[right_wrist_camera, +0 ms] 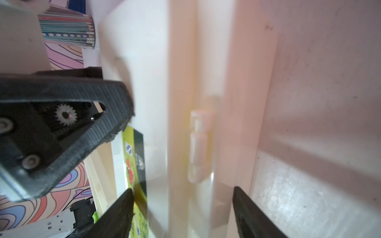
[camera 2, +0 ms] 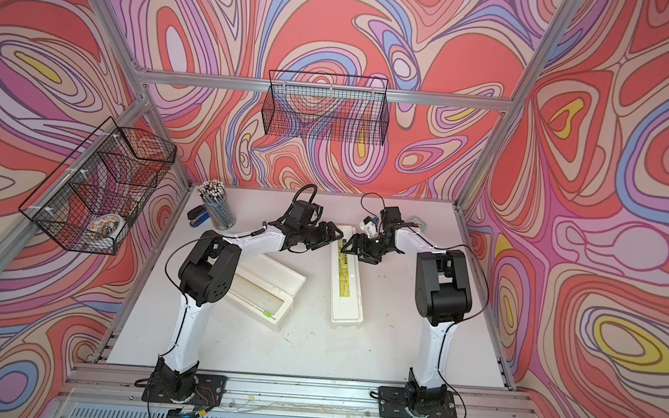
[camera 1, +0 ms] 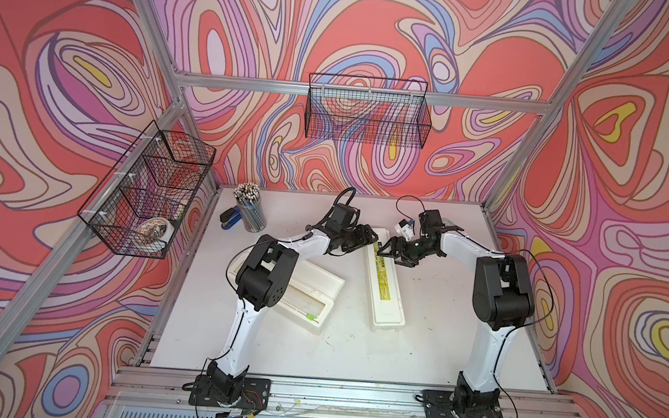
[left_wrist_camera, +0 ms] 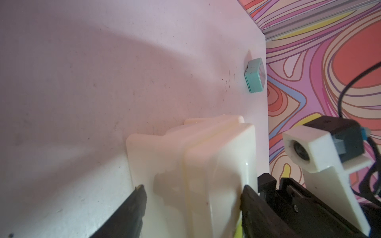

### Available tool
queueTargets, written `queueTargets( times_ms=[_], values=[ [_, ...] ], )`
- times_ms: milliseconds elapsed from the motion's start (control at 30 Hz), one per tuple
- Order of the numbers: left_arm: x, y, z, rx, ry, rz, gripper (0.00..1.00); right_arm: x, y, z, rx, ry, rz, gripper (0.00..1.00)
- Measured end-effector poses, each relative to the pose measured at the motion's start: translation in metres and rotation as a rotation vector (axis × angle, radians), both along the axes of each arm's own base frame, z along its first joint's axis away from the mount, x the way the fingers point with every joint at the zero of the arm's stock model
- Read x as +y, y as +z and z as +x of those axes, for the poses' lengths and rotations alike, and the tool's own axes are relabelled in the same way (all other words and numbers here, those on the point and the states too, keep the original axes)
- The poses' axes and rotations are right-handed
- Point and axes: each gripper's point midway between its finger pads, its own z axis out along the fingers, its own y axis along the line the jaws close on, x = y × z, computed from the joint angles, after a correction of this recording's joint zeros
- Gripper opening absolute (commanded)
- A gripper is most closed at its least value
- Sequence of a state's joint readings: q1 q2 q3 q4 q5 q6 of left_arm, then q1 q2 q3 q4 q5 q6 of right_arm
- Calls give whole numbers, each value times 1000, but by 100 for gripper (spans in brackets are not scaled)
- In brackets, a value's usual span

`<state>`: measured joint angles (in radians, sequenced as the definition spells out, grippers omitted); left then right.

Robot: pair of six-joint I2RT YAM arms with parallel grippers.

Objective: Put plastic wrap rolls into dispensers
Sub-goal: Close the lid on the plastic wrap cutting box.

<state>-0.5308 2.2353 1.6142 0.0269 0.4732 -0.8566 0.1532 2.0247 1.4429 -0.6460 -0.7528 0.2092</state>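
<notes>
Two cream dispensers lie on the white table in both top views. One is open (camera 1: 303, 293) near the left arm's elbow, its green slider tab (camera 1: 310, 317) showing. The other is closed (camera 1: 386, 291), with a yellow label strip along its lid. Both grippers meet at the closed dispenser's far end. My left gripper (camera 1: 372, 237) (left_wrist_camera: 193, 187) is open, one finger on each side of the dispenser's end (left_wrist_camera: 206, 156). My right gripper (camera 1: 387, 254) (right_wrist_camera: 182, 188) is also open and straddles the lid and hinge side (right_wrist_camera: 198, 144). The plastic wrap rolls are out of view.
A cup of pencils (camera 1: 249, 207) and a blue stapler (camera 1: 229, 217) stand at the table's back left. A small teal box (left_wrist_camera: 254, 75) sits at the back right edge. Wire baskets hang on the back wall (camera 1: 367, 110) and the left wall (camera 1: 146, 191).
</notes>
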Motion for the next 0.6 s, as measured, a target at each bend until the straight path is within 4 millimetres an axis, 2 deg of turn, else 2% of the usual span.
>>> queueTargets(
  times_ms=[100, 233, 300, 367, 433, 467, 500, 600],
  values=[
    [0, 0, 1, -9, -12, 0, 71, 0, 0, 1, 11, 10, -10, 73],
    [-1, 2, 4, -15, -24, -8, 45, 0, -1, 0, 21, 10, -17, 73],
    [3, 5, 7, -16, -20, -21, 38, -1, -1, 1, 25, 2, -19, 75],
    [5, 7, 10, -17, -16, -36, 43, -1, -1, 3, 20, -8, -22, 79],
    [4, 8, 11, -21, -18, -39, 52, 0, -1, 3, 12, -16, -26, 84],
    [4, 9, 10, -27, -21, -36, 57, 0, 0, 3, 4, -21, -34, 96],
    [3, 9, 10, -36, -26, -31, 63, -1, 0, 4, -7, -29, -54, 98],
    [4, 6, 9, -59, -35, 0, 73, -7, 3, 9, -50, -58, -133, 98]
  ],
)
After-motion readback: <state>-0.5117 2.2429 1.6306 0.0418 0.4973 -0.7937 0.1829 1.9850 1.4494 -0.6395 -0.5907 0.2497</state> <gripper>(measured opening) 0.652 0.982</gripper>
